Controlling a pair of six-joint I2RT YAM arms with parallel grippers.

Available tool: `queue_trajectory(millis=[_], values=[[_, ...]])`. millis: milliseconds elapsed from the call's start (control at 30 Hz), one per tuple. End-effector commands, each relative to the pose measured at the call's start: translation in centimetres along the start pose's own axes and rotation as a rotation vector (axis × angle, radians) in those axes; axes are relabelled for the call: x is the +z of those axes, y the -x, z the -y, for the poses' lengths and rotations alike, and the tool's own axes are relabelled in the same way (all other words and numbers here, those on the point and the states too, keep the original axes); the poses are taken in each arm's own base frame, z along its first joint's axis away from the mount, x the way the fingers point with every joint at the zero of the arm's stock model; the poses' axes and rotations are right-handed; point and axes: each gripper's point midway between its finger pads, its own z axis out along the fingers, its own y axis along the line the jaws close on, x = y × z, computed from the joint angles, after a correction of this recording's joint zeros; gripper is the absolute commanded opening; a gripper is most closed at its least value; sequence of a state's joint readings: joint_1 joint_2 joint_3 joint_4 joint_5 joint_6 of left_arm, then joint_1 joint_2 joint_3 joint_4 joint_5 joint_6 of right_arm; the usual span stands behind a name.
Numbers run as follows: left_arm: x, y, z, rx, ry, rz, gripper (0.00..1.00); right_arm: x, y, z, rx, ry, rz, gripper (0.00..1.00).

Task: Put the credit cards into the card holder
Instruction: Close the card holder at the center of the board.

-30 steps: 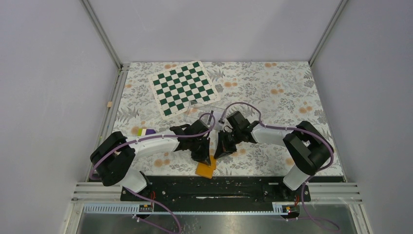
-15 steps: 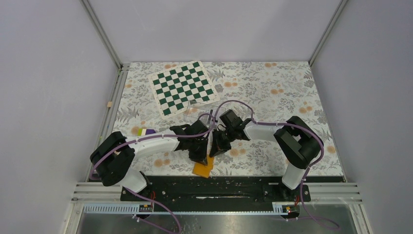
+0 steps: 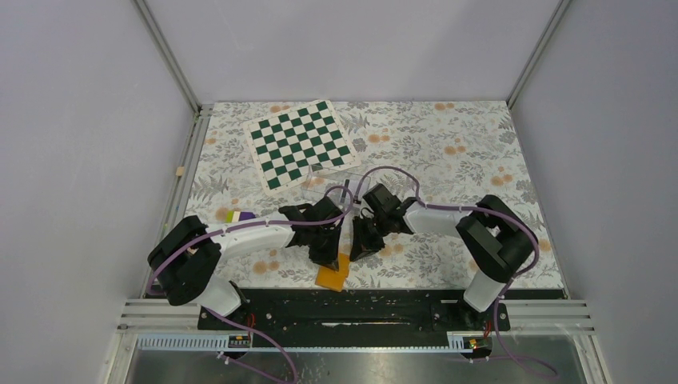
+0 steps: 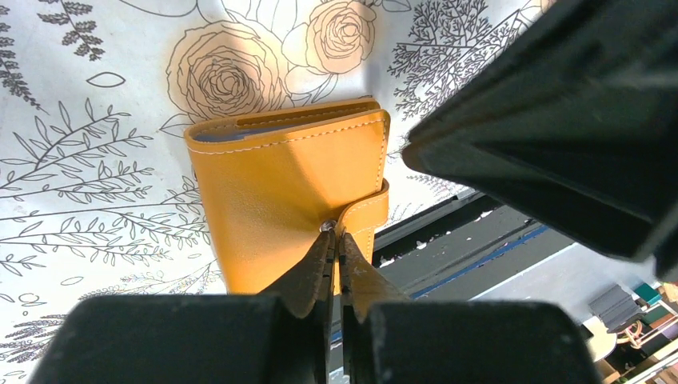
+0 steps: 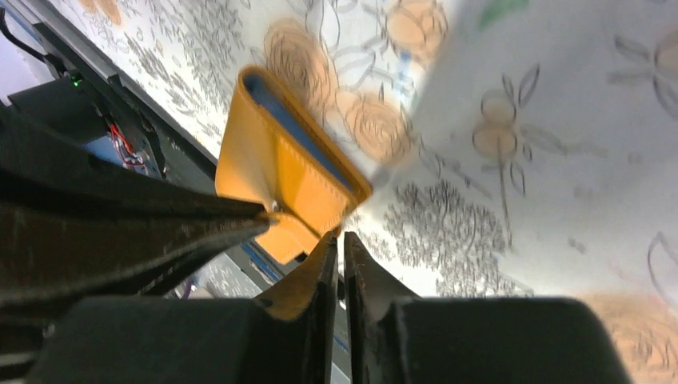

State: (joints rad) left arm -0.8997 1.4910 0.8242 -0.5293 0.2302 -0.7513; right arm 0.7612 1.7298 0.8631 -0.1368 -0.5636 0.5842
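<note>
Two robot arms meet over a small orange card holder (image 4: 280,192), which lies folded on the flower-printed surface (image 4: 96,120), directly under and in front of both end effectors.

The left end effector (image 4: 334,236) is clenched, and its tips rest on the holder's clasp tab (image 4: 366,214), beside the metal snap. Whether the thin tab is nipped between them cannot be told. The right end effector (image 5: 339,238) is also closed to a narrow slit, with nothing seen inside it. Its tips sit just beside the holder's near corner.

The step in hand looks like opening the holder, since the flap is down and no credit card can be made out in any view. The next move probably calls for one end effector to pin the body while the other peels the tab off its snap, without pushing the holder over the surface's edge.

The left wrist view shows the tab and stitching plainly. Both wrist views show the light blue lining (image 5: 300,120) along the holder's far edge. Only the overhead view shows the chessboard (image 3: 300,144), well beyond both end effectors.
</note>
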Motion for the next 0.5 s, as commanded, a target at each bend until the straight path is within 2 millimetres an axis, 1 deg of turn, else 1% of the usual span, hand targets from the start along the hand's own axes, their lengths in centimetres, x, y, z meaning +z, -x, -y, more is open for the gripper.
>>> queue_trajectory(millis=[0, 67, 167, 233, 333, 367, 467], values=[[-1.3, 1.6, 1.6, 0.029, -0.054, 0.069, 0.02, -2.2, -0.1, -1.3, -0.034, 0.02, 0.085, 0.17], [-1.2, 1.6, 1.7, 0.028, -0.059, 0.071, 0.02, -2.7, 0.2, -2.0, -0.055, 0.051, 0.124, 0.23], [-1.2, 1.6, 1.7, 0.023, -0.068, 0.075, 0.02, -3.1, 0.4, -2.4, -0.077, 0.084, 0.163, 0.23], [-1.1, 1.5, 1.7, 0.021, -0.07, 0.074, 0.02, -3.0, 0.6, -2.7, -0.091, 0.11, 0.186, 0.18], [-1.0, 1.4, 1.7, 0.017, -0.074, 0.074, 0.01, -2.6, 0.9, -2.6, -0.102, 0.125, 0.206, 0.03], [-1.0, 1.4, 1.7, 0.015, -0.077, 0.074, 0.01, -2.4, 1.0, -2.4, -0.102, 0.121, 0.209, 0.0], [-1.0, 1.4, 1.7, 0.014, -0.078, 0.072, 0.02, -2.0, 1.6, -2.5, -0.101, 0.121, 0.221, 0.0]])
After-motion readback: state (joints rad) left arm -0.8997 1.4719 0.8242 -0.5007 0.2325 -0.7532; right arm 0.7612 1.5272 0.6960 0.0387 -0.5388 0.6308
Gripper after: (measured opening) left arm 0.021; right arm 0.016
